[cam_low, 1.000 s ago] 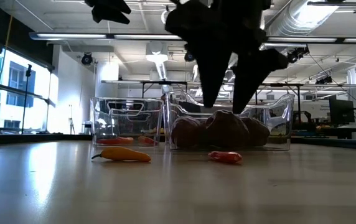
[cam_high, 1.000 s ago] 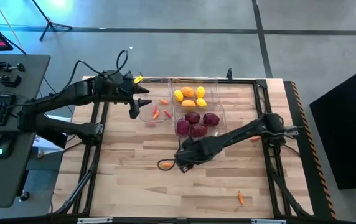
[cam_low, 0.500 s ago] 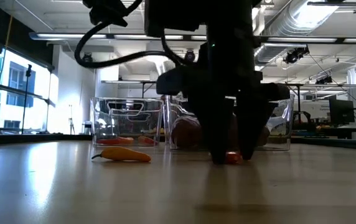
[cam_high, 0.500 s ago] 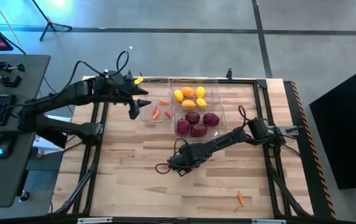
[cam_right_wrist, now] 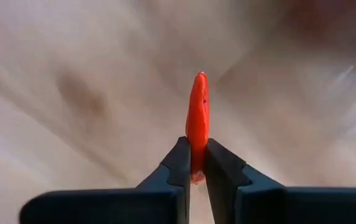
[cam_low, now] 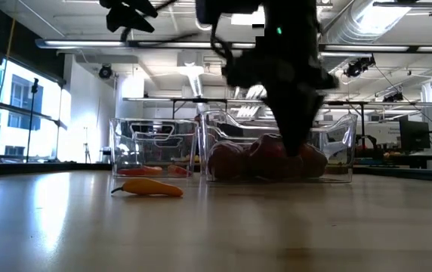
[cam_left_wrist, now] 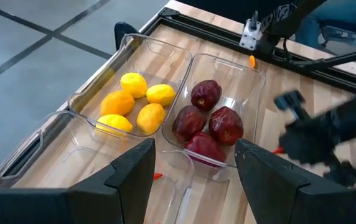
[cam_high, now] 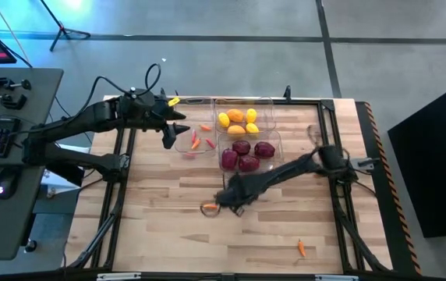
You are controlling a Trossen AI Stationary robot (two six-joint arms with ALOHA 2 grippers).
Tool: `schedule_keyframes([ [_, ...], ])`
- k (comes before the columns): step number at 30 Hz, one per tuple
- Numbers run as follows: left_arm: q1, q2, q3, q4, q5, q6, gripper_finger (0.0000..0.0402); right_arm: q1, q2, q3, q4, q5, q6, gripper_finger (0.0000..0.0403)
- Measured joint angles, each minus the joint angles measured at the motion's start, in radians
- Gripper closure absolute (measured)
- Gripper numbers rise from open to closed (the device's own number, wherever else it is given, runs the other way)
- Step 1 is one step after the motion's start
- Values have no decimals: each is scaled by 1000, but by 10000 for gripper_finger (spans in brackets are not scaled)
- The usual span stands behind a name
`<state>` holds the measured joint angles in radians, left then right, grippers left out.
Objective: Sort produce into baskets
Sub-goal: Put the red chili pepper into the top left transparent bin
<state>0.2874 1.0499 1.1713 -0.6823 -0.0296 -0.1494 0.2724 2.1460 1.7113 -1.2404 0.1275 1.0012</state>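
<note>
right pincer (cam_right_wrist: 195, 163) clenched on a small red pepper (cam_right_wrist: 197, 121), long axis standing straight out past the tips, lifted off the worktop (cam_high: 161, 234). the pepper bin (cam_high: 196, 136) lies farther back and to the left of it, left of the bin of dark red rounds (cam_high: 248, 154); the left pincer (cam_left_wrist: 193, 162) hangs released right over that pepper bin, nearer to it. orange pepper (cam_high: 208, 208) lies just beside the right pincer. from above, the arm hides the held pepper; from table height, i can't make it out.

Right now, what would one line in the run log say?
right gripper: shut on red pepper, above table | left gripper: open over pepper bin
</note>
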Motion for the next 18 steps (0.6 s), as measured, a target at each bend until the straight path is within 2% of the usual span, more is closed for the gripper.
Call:
schedule_keyframes([
  [3, 0, -3, 0, 1, 0, -27, 193, -28, -104, 2, 21, 107, -77, 396],
  [6, 0, -2, 0, 0, 0, -58, 193, -46, -203, 2, 167, 205, -206, 392],
  [9, -1, -3, 0, 2, 9, -98, 193, -86, -264, 6, 369, 260, -365, 388],
  [14, 0, -17, 0, 136, 222, -213, 193, -217, -229, 5, 692, 221, -599, 396],
  [16, -1, -36, 0, 206, 291, -239, 193, -277, -194, 4, 781, 184, -636, 398],
  [18, 0, -66, 0, 257, 309, -272, 193, -333, -160, 4, 853, 158, -633, 397],
])
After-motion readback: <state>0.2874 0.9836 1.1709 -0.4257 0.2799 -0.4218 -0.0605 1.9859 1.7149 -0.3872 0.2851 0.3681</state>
